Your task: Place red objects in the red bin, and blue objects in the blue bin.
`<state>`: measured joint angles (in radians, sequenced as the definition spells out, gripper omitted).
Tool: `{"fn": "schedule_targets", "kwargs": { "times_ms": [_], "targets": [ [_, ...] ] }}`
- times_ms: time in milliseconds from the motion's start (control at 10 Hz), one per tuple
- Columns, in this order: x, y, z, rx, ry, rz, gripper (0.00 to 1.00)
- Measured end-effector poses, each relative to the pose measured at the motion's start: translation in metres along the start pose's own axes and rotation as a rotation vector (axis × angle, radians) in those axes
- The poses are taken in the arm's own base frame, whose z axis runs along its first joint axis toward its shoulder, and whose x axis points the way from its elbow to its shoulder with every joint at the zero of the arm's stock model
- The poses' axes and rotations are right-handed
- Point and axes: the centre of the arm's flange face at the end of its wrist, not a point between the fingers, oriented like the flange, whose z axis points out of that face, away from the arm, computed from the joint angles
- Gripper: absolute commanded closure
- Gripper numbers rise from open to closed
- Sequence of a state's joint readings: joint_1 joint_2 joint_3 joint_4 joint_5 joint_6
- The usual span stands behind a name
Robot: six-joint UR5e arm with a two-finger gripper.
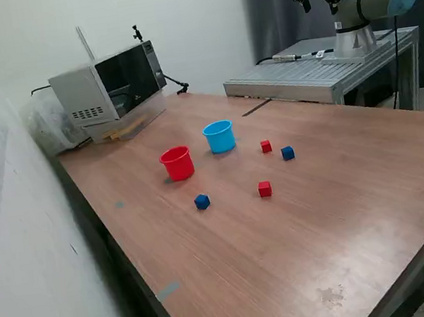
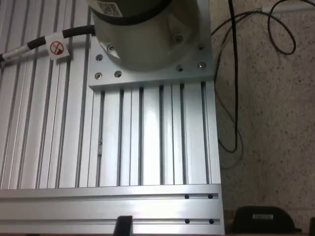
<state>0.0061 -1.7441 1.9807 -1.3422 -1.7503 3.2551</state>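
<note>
The red cup (image 1: 177,163) and the light blue cup (image 1: 219,136) stand side by side, upright, on the wooden table (image 1: 344,211). One red cube (image 1: 266,146) and one dark blue cube (image 1: 287,152) lie close together on the exterior view's right of the cups. A second red cube (image 1: 264,189) and a second blue cube (image 1: 202,201) lie nearer the front. My gripper (image 1: 317,1) hangs high over the aluminium platform, far from all of them. Its jaws look spread and empty. The wrist view shows mostly the ribbed platform and the arm's base (image 2: 147,34), with cables and floor beside them, with no cubes or cups.
A microwave (image 1: 113,89) stands at the table's back corner by the wall. The ribbed aluminium platform (image 1: 318,74) carrying the arm's base borders the table's far side. Black cables (image 2: 231,98) lie on the speckled floor beside it.
</note>
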Motion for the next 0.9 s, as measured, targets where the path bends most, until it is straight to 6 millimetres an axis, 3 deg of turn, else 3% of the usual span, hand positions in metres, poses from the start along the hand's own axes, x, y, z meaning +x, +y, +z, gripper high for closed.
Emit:
{"fn": "schedule_targets", "kwargs": {
  "times_ms": [300, 500, 900],
  "targets": [
    [0.0, 0.001, -0.003, -0.008, 0.006, 0.005, 0.0],
    [0.001, 0.009, -0.015, -0.073, 0.024, 0.02, 0.0],
    [0.007, 0.067, -0.084, -0.305, 0.148, 0.041, 0.0]
  ]
}}
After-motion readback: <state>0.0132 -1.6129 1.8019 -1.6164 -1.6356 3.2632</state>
